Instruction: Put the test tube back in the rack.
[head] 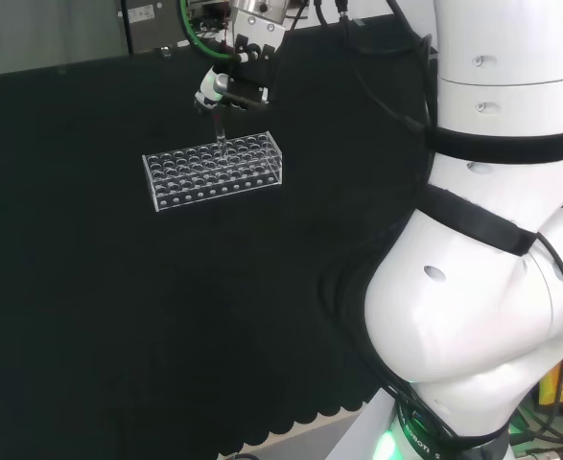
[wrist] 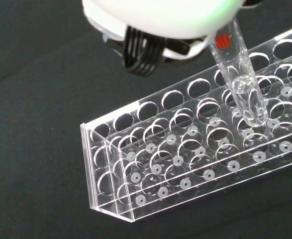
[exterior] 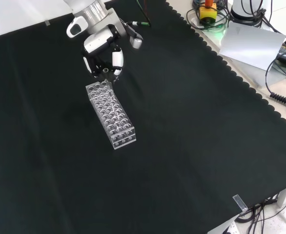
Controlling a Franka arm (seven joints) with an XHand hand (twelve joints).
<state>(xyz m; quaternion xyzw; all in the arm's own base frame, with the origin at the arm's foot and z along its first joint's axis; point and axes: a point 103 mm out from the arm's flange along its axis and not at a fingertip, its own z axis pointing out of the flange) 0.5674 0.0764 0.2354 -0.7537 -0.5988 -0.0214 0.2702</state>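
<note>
A clear plastic rack (head: pixel 214 172) with several rows of round holes lies on the black cloth; it also shows in the front view (exterior: pixel 111 114) and close up in the wrist view (wrist: pixel 195 159). The black and white hand (head: pixel 228 88) hangs just above the rack's far side, at the rack's top end in the front view (exterior: pixel 104 51). Its fingers are curled round a clear glass test tube (head: pixel 219 141). In the wrist view the test tube (wrist: pixel 240 79) is nearly upright, its rounded lower end inside a hole of the rack's top plate.
The arm's big white links (head: pixel 492 240) stand at the right of the head view. A silver sheet (exterior: pixel 252 46), cables and a yellow device (exterior: pixel 208 12) lie beyond the cloth's scalloped edge at the front view's upper right. Bare black cloth (exterior: pixel 191 161) surrounds the rack.
</note>
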